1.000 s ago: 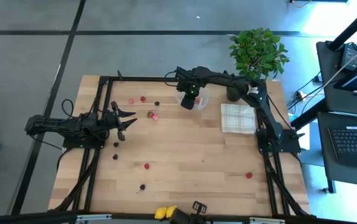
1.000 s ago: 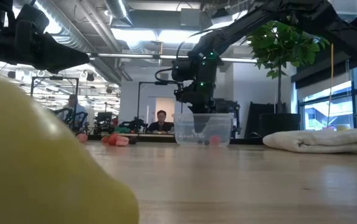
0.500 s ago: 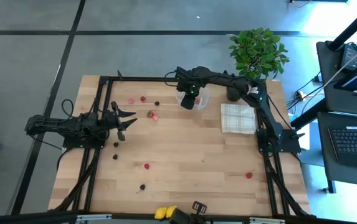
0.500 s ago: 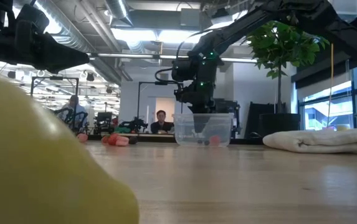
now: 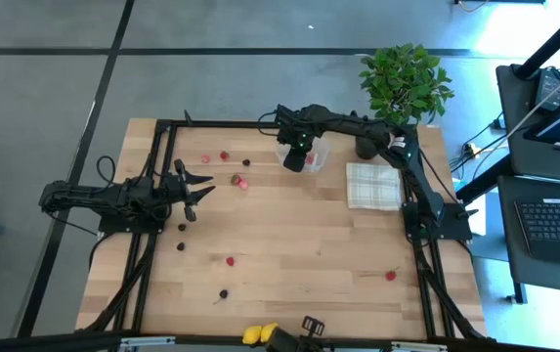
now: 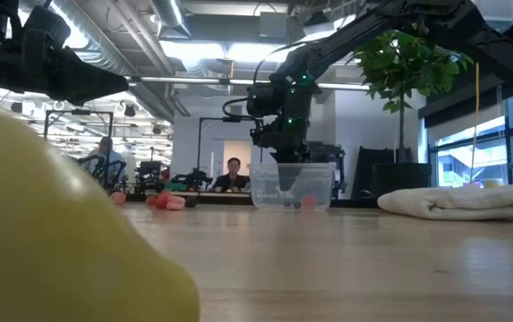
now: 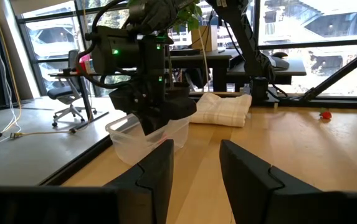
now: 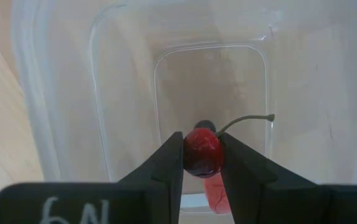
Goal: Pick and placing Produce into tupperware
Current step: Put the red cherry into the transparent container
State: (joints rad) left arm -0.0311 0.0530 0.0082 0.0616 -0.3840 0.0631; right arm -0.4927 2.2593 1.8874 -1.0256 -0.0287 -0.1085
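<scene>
Nearest the low camera, a yellow lemon-like piece (image 6: 50, 224) fills the corner, sitting at the counter (image 5: 309, 254) front edge next to its twin (image 5: 259, 333); further in, loose produce is scattered about: a dark one (image 5: 224, 293), a red berry (image 5: 230, 261), another red one (image 5: 390, 276) off toward the right arm's base; the left gripper (image 5: 197, 188) waits high over the left side, fingers (image 7: 159, 171) parted with nothing between them; past it a little cluster of red berries (image 5: 240, 181) and a few more near the back rail; at the far end the right gripper (image 5: 301, 156) hangs over the tupperware (image 5: 311, 154), its fingers (image 8: 172, 163) pinched on a stemmed red cherry (image 8: 203, 151), held right above the box floor, with another red bit (image 8: 214, 193) and a dark one already inside; checked cloth (image 5: 372, 185) and potted plant (image 5: 405, 83) sit beyond. Honestly nothing has changed from the earlier frames; both arms are frozen in the same spots, same grip; so I'd guess it's paused just before the drop, and plenty of pieces remain out on the counter.
</scene>
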